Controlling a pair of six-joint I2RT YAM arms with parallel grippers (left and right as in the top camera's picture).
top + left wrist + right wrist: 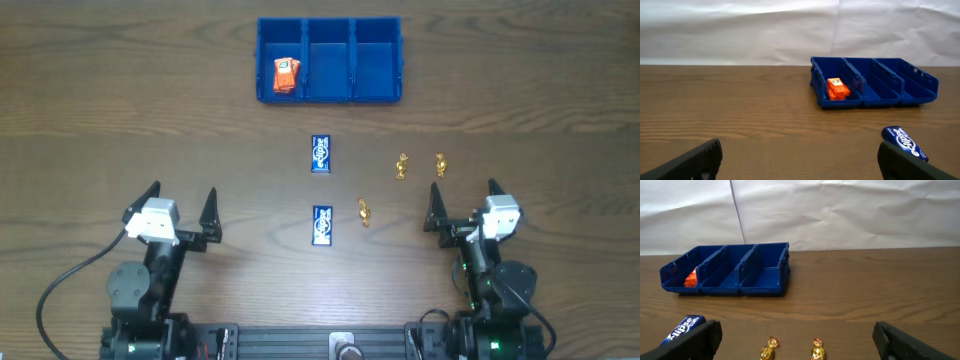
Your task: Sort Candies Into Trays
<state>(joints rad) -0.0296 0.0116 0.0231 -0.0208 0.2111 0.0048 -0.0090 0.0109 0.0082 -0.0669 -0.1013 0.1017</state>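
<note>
1. The orange candy (286,74) lies in the tray (330,98), in its end compartment on the left arm's side. It has a small pale label on top, too small to read. The tray's middle and other end compartments hold nothing.
2. The tray is blue with three compartments in a row. It stands at the far side of the table (120,120) from the arms.
3. The far packet (320,154) lies on the table a little way out from the tray's front wall, about in line with the divider beside the orange candy. It is blue with white lettering along it.
4. The near packet (322,225) is the same kind. It lies in line with the far packet, farther from the tray and well apart from it.
5. The inner gold candy (402,166) and outer gold candy (440,164) lie side by side, out from the tray's right-arm end and about as far from it as the far packet.
6. The lone gold candy (364,211) lies farther from the tray, just beside the near packet.
7. The left gripper (183,192) is spread wide and holds nothing, well out from the tray on its orange-candy side.
8. The right gripper (464,188) is also spread wide and holds nothing, just beyond the gold pair from the tray.
</note>
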